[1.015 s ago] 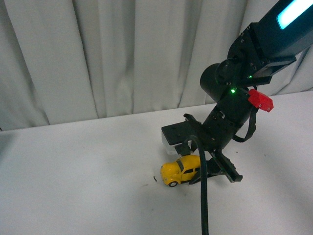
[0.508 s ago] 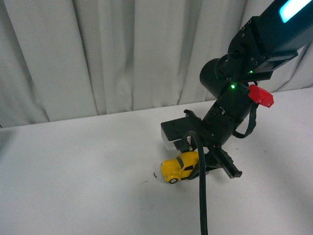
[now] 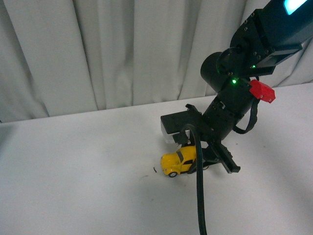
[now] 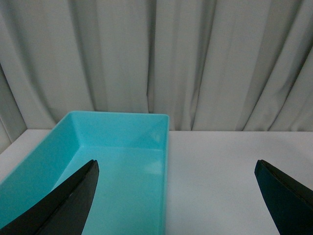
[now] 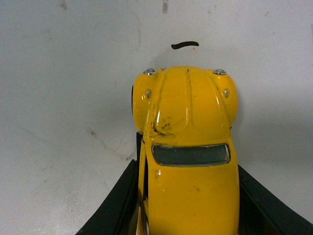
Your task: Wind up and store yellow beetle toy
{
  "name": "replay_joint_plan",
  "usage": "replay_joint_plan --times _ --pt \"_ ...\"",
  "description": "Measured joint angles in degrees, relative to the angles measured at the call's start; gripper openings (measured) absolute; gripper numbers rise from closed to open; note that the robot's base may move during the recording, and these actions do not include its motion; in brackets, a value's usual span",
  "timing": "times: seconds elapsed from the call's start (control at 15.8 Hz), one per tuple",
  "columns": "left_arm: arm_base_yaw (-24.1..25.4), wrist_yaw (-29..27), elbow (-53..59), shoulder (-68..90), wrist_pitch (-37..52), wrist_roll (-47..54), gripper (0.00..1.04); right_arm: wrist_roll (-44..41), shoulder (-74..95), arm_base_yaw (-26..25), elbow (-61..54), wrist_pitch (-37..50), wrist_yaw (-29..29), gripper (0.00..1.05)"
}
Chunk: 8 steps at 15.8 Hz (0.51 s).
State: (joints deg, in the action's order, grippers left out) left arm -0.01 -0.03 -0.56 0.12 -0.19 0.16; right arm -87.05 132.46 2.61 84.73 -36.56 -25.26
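The right claw point(image 3: 194, 164), its arm slanting down from the right with the wrist bent toward the tabletop point(image 3: 73, 186), pinches the rear flanks of the yellow beetle toy point(image 3: 175, 165), which stands wheels-down in from the far edge with its tail hidden by a black cable point(image 3: 200, 205), while the left claw point(image 4: 175, 166) is spread.

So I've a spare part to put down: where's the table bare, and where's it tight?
Bare: the table left of the car, out to the curtain, and the strip beside the teal bin. Tight: around the car, held in the right end effector.
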Motion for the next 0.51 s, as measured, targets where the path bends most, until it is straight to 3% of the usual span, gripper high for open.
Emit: replay_joint_plan --times 0.51 --pt "0.0 0.0 0.0 0.0 0.0 0.0 0.98 1.6 -2.4 -3.5 -5.2 3.4 -0.5 0.43"
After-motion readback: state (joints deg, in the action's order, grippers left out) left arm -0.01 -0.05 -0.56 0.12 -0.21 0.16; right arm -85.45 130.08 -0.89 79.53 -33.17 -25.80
